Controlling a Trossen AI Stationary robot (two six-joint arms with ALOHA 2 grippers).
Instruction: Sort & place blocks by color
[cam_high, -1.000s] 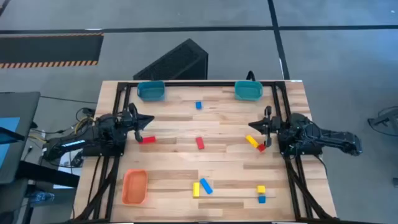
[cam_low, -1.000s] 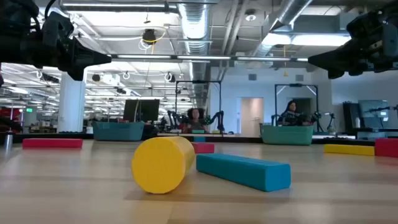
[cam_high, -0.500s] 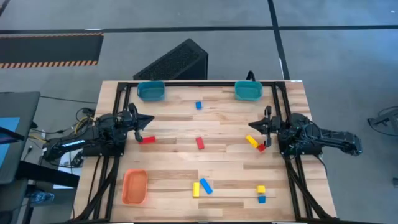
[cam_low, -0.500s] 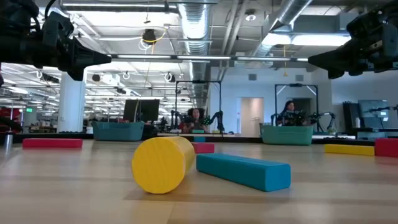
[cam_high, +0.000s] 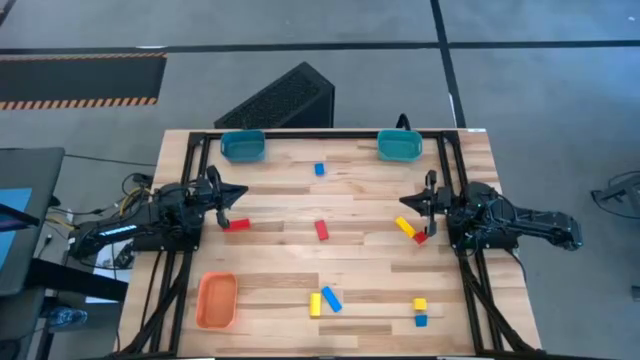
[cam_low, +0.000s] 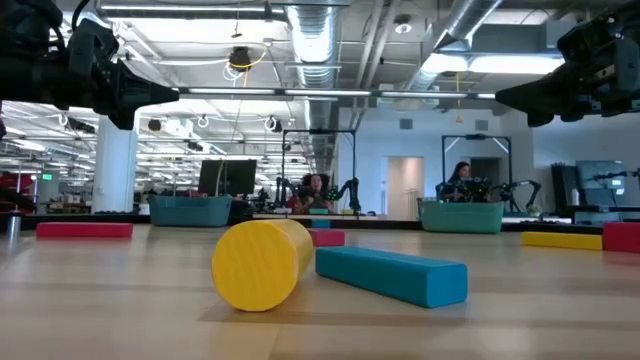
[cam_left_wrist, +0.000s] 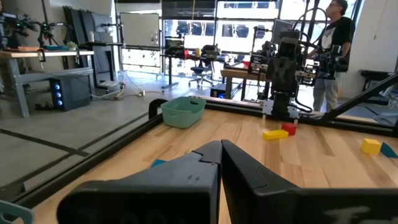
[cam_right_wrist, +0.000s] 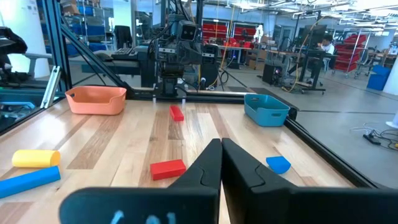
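Note:
Small red, yellow and blue blocks lie scattered flat on the wooden table. A red bar (cam_high: 237, 224) lies just below my left gripper (cam_high: 240, 190), which hovers shut above the table's left side. A yellow bar (cam_high: 405, 227) and a red cube (cam_high: 421, 237) lie beside my right gripper (cam_high: 405, 200), shut and hovering at the right. A red bar (cam_high: 322, 230) lies mid-table and a blue cube (cam_high: 320, 169) farther back. Near the front edge are a yellow piece (cam_high: 315, 304) touching a blue bar (cam_high: 331, 298), and a yellow cube (cam_high: 420, 304) by a blue cube (cam_high: 420, 320). Both wrist views show the fingertips (cam_left_wrist: 221, 144) (cam_right_wrist: 221, 143) meeting with nothing between them.
A blue tray (cam_high: 243, 146) and a teal tray (cam_high: 399, 146) stand at the far edge, an orange tray (cam_high: 216, 300) at the near left corner. Black frame rails run along the left, right and far sides. People stand in the room beyond (cam_left_wrist: 329, 50).

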